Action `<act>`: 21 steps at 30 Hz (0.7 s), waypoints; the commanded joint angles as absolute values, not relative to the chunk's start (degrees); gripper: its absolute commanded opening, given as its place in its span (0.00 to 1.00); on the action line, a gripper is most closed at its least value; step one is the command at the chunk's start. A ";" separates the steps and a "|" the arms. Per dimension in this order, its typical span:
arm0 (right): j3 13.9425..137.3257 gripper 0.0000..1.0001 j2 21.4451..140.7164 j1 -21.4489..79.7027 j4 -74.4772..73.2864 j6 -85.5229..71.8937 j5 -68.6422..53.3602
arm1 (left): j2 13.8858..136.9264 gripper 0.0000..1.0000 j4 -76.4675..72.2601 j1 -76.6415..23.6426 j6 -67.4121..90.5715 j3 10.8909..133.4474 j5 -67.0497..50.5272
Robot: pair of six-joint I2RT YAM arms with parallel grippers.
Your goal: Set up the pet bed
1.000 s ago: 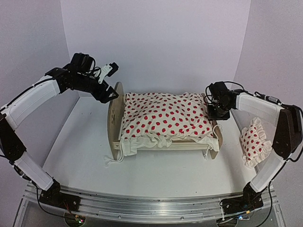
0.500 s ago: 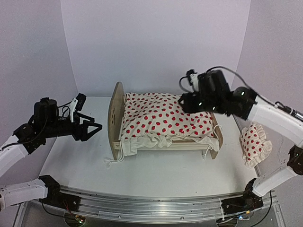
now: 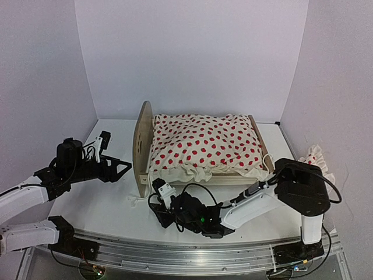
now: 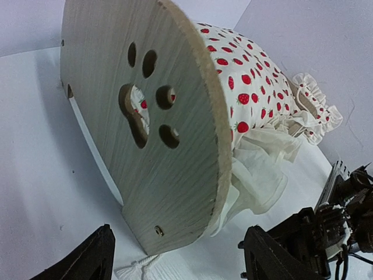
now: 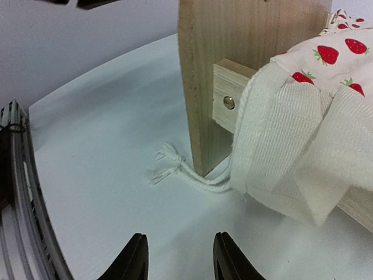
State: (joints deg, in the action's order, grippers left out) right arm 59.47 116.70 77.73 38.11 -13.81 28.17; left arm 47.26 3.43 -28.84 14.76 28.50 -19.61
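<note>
The pet bed (image 3: 141,146) stands mid-table, its paw-print headboard (image 4: 145,116) on the left. A red-dotted duvet (image 3: 204,146) covers it and hides the mattress. My left gripper (image 3: 119,166) hovers left of the headboard, open and empty; in the left wrist view its tips (image 4: 180,259) straddle the headboard's lower corner from a distance. My right gripper (image 3: 156,201) lies low in front of the bed. It (image 5: 179,256) is open with nothing in it, pointing at the duvet's cord tassel (image 5: 169,163) by the headboard's foot (image 5: 204,70).
A small red-dotted ruffled pillow (image 3: 317,160) lies at the far right, partly behind the right arm (image 3: 262,201), which stretches across the table's front. White walls close off the left, back and right. The duvet's white hem (image 5: 291,134) hangs over the bed's side rail.
The right arm swung from above the bed's foot end down to the table front near the headboard, its jaws narrowing. The left gripper came down and toward the table front.
</note>
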 commanded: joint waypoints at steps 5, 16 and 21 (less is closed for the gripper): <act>67.08 0.36 131.26 75.63 57.94 -20.65 38.49 | 38.40 0.79 -6.19 -28.66 17.82 19.89 -15.51; 73.54 0.13 141.31 71.16 61.22 -26.19 34.28 | 36.13 0.80 -7.49 -28.69 16.49 18.84 -16.39; 73.19 0.00 140.49 71.03 61.19 -25.29 29.44 | 36.62 0.80 -7.64 -28.65 16.05 18.81 -16.57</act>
State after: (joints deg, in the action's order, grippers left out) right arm 72.49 140.57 71.75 59.58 -24.07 33.58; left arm 36.71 -4.64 -28.82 16.61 19.25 -16.32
